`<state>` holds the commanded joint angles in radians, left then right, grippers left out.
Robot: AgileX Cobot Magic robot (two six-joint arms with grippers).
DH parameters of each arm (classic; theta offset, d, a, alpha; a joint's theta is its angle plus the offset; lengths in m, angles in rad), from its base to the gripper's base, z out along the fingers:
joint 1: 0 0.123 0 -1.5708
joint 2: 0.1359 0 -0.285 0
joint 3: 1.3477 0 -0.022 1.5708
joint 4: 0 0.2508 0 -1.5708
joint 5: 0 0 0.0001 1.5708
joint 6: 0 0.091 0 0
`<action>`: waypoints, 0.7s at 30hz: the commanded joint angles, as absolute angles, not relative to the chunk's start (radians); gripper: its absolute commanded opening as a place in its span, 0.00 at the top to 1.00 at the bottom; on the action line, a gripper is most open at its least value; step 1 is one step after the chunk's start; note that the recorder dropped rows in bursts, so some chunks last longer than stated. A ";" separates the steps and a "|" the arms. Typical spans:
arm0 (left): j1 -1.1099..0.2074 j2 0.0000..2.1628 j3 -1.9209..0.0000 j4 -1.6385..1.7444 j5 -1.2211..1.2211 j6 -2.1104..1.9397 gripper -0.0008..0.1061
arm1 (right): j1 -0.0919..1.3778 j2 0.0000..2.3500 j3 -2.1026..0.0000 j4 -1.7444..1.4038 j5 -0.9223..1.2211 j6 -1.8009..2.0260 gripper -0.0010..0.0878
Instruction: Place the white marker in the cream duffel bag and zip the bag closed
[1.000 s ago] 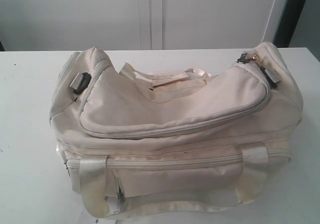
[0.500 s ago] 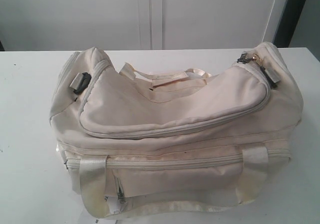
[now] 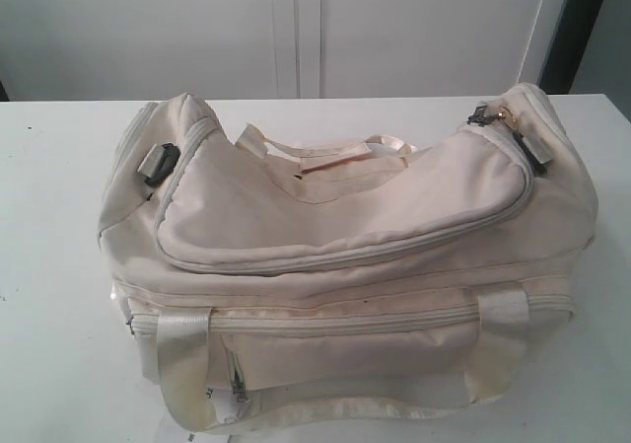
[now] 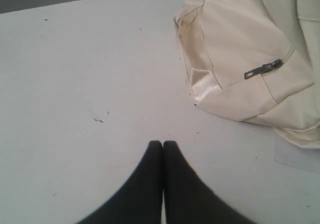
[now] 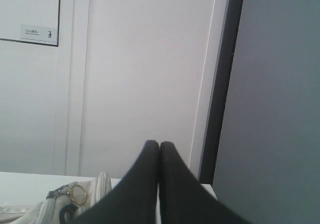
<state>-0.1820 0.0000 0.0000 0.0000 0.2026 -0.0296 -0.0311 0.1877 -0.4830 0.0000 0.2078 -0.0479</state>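
Cream duffel bag (image 3: 345, 256) is sitting on the white table (image 3: 49, 216), filling most of the exterior view and sagging through the middle. Its top flap (image 3: 335, 206) is lying flat, and the curved zip looks run shut. The zip pulls (image 3: 480, 115) are resting at the bag's right end, close by a gold ring (image 5: 77, 194). The white marker is not showing in any view; I cannot tell whether it is inside the bag or off frame.

Left gripper (image 4: 163, 144) is hanging over bare table near a corner of the bag, fingers pressed together, holding nothing. A pocket zip tab (image 4: 263, 69) is lying on the fabric, apart from the gripper. Right gripper (image 5: 159, 144) is pointing toward the wall (image 5: 140, 59) above the bag's right end, fingers likewise together and empty.

Handling, as judged:
- The bag is soft, unstructured cloth, probably light. It is likely going to crumple and slide rather than resist a pull.
- The zip is calling for a pinch on the small metal tab, drawn along the curve. The other gripper should be pinning the fabric or a satin strap handle (image 3: 182, 364) behind it.
- The satin is looking slick.
- The marker, being slim, smooth and light, is likely prone to rolling. A pinch across the middle of the barrel is looking safest.
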 joint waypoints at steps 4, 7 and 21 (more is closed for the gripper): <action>-0.182 0.000 0.000 -0.015 0.228 -0.027 0.99 | -0.031 0.188 -0.483 0.000 0.208 -0.048 0.99; -0.182 0.000 0.000 -0.015 0.233 -0.027 0.99 | -0.031 0.188 -0.483 0.000 0.208 -0.048 0.99; -0.182 0.000 0.000 -0.015 0.233 -0.022 0.99 | -0.031 0.188 -0.483 0.000 0.208 -0.048 0.99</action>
